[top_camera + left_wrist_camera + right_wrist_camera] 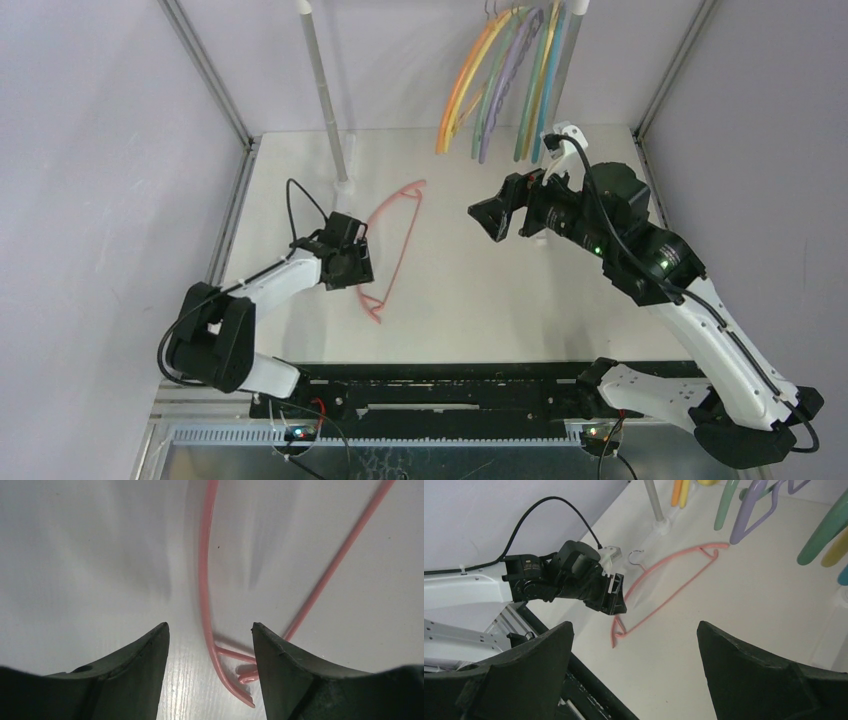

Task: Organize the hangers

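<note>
A pink hanger [404,245] lies flat on the white table left of centre. My left gripper [357,272] is low over its near end and open. In the left wrist view the gripper [210,630] straddles the hanger's curved arm [201,580], with the notched tip beside the right finger [280,670]. Nothing is held. My right gripper [490,218] is open and empty, raised over the table's middle and facing the pink hanger [709,546]. Several hangers in orange, yellow, green, teal and lilac [505,80] hang from the rail at the back.
The rail frame's left post [325,90] stands behind the pink hanger, and its white right foot [565,135] sits behind my right arm. Grey cage walls close in both sides. A black bar [470,385] runs along the near edge.
</note>
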`<action>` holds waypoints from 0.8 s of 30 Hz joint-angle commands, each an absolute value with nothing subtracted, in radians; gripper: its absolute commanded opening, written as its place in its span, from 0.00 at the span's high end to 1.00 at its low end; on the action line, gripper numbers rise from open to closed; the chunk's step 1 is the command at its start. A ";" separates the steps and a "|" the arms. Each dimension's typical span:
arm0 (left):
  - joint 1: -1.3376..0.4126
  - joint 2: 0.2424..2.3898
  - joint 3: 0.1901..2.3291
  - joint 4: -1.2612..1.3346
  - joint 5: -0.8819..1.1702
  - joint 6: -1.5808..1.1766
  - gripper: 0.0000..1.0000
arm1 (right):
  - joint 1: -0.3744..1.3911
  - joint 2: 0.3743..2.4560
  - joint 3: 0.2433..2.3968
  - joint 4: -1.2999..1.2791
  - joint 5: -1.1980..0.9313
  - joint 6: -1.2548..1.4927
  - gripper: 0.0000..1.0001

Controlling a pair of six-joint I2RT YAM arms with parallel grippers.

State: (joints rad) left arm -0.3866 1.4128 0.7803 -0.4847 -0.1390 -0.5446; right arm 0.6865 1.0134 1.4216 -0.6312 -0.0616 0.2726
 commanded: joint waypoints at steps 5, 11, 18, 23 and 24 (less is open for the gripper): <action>-0.353 1.480 0.799 -0.370 -0.080 -0.470 0.39 | 0.659 0.983 1.399 -0.640 -0.078 0.266 0.00; -0.347 1.535 0.800 -0.337 -0.077 -0.457 0.45 | 0.640 0.980 1.390 -0.648 -0.087 0.274 0.00; -0.347 1.559 0.769 -0.323 -0.088 -0.465 0.55 | 0.631 0.981 1.384 -0.658 -0.089 0.279 0.00; -0.348 1.593 0.792 -0.401 -0.137 -0.449 0.75 | 0.627 0.979 1.379 -0.661 -0.090 0.279 0.00; -0.348 1.601 0.797 -0.419 -0.148 -0.444 0.77 | 0.625 0.977 1.376 -0.659 -0.089 0.281 0.00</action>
State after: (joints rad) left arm -0.3508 1.5448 0.7891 -0.3302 -0.1173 -0.4686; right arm 0.6334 0.9947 1.3865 -0.6640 -0.0849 0.2756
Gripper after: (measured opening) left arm 0.270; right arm 1.000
